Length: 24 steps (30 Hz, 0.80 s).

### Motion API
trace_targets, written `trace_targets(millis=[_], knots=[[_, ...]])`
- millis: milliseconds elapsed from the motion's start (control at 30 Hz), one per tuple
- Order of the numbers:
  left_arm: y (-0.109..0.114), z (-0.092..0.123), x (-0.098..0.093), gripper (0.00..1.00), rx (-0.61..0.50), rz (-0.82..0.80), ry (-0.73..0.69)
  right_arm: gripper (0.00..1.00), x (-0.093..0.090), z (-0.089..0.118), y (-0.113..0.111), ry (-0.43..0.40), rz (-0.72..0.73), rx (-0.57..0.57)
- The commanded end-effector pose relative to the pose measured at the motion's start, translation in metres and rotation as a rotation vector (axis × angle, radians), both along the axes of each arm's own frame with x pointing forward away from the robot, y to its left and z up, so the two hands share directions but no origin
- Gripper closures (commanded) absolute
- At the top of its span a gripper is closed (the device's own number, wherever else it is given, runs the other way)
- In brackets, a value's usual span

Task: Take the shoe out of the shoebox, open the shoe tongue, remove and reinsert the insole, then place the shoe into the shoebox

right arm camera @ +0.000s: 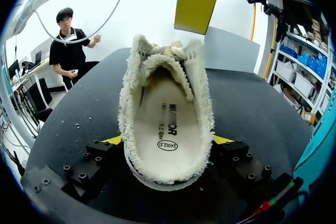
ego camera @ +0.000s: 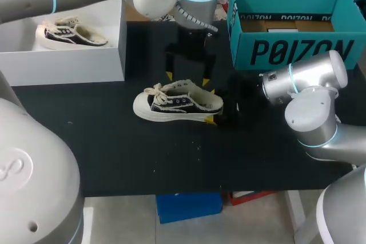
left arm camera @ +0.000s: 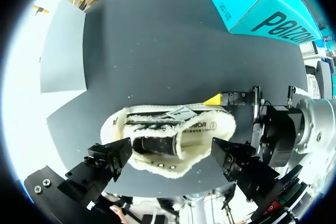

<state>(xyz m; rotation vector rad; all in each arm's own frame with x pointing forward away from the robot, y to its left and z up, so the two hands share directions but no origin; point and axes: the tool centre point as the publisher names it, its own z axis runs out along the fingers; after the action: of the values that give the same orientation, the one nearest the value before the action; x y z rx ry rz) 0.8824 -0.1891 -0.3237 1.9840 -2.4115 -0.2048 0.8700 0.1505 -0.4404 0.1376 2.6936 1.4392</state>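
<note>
The shoe (ego camera: 177, 104) is out of the shoebox (ego camera: 297, 50) and sits on its sole on the worktop (ego camera: 114, 152). The right jaws are clenched on its heel, one yellow tip on each side. The left jaws hang just above the shoe, spread wide and holding nothing.

I think the left jaws have to go down next for the tongue (right arm camera: 163, 66) or the insole (right arm camera: 165, 124). The biggest worry is the whole shoe. It looks soft, with a fluffy edge, so if the right jaws hold it too lightly, a pull from above may drag or tip it. The two sets of jaws are also very near each other and could bump. The laces (ego camera: 155, 91) lie near the spot under the left jaws too, and a crooked move down could grab them and not the tongue. The insole lies flat inside the shoe, so it may be hard to pinch.

The worktop is black and flat, with tiny pale specks on it. The blue-green shoebox stands open beyond the right jaws, well apart from them. A white box (ego camera: 63, 61) with another shoe (ego camera: 68, 34) in it sits off to the side of the left jaws.
</note>
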Motion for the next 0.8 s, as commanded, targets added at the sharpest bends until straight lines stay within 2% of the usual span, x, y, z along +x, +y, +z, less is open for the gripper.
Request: trace_targets(millis=[33,233,600,800], knots=[[-0.011,-0.007,0.005,0.0,0.061,0.023,0.026,1.0,0.002,-0.001,0.002,0.002,-0.001,-0.002],[-0.01,-0.014,-0.004,0.0,0.096,0.065,0.055,1.0,0.002,-0.001,0.002,0.002,-0.001,-0.002],[-0.017,-0.025,-0.025,0.0,0.242,0.032,0.024,1.0,0.002,-0.001,0.002,0.002,-0.001,-0.002],[-0.009,-0.034,-0.028,0.0,0.289,0.044,0.03,1.0,0.002,-0.001,0.002,0.002,-0.001,-0.002]])
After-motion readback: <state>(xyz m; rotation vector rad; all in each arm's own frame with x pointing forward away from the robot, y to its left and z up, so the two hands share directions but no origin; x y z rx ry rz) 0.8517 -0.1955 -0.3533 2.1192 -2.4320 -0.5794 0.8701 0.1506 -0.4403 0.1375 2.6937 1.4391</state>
